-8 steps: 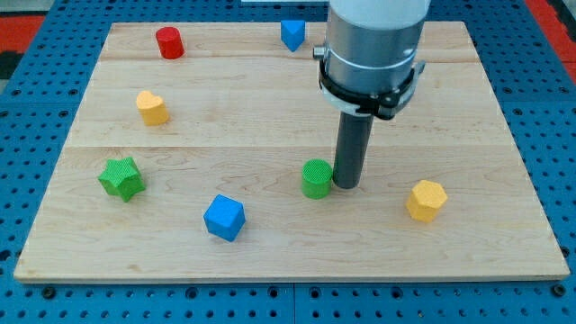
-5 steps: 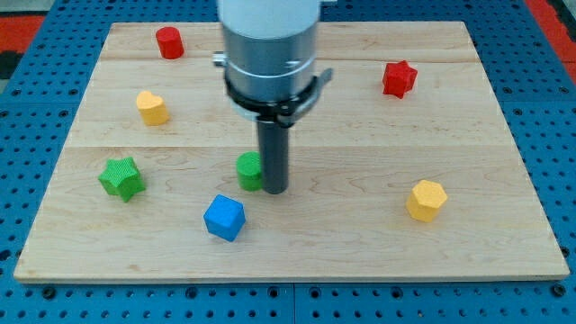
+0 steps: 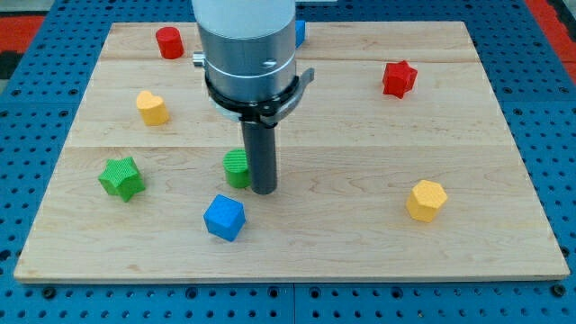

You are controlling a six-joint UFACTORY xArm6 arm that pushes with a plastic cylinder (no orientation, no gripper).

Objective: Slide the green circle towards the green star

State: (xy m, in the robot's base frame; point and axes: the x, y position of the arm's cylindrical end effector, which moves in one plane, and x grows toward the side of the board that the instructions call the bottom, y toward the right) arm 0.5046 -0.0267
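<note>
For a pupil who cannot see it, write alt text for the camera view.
My tip rests against the view's right side of the green circle, with the green star farther to the view's left on the wooden board. A blue cube sits just below the circle.

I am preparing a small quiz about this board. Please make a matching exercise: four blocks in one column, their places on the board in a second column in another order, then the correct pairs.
Blocks:
1. red cylinder block
2. yellow hexagon block
3. green star block
4. green circle block

Places:
A. touching my tip on its left side in the view
B. near the view's left edge
C. near the view's top left corner
D. in the view's lower right part

Pairs: 1-C, 2-D, 3-B, 4-A
</note>
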